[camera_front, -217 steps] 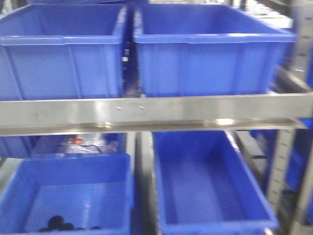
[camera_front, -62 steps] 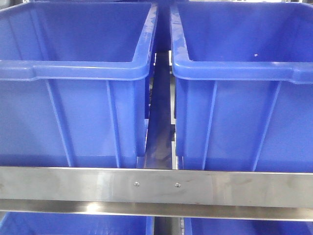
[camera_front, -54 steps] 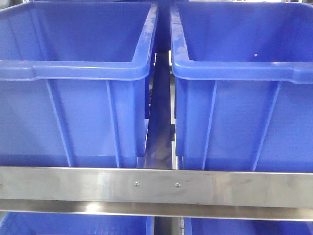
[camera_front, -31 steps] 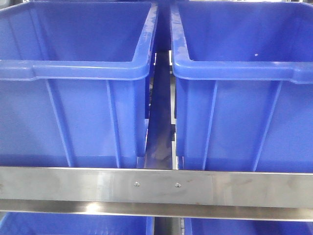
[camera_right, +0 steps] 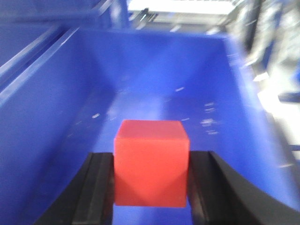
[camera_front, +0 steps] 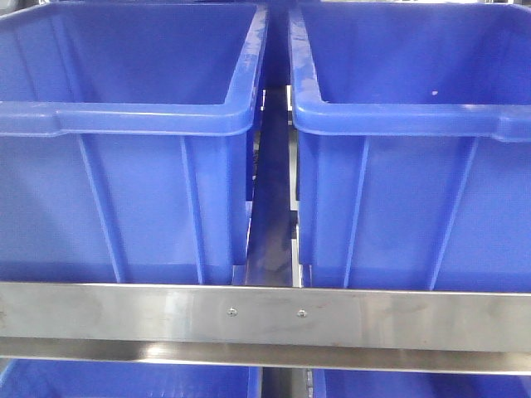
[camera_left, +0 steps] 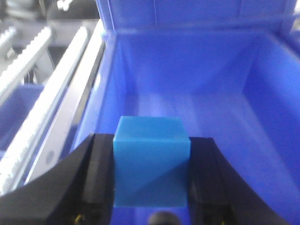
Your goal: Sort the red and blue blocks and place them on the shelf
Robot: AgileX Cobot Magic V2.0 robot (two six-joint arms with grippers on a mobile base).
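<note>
- We are pinching the blue block (camera_left: 151,161) in the left claw (camera_left: 151,147) over one bin (camera_left: 211,79), and the red block (camera_right: 151,164) in the right claw (camera_right: 151,157) over another bin (camera_right: 154,65).
- We are advising a low, level release, avoiding bounce.
- The front view is showing only the shelf (camera_front: 265,315) and bin fronts (camera_front: 124,207); only the wrist views are showing claws and blocks.

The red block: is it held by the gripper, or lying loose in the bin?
Held: the red block sits clamped between the right gripper's black fingers, which touch both its sides, over the blue bin's floor.
</note>
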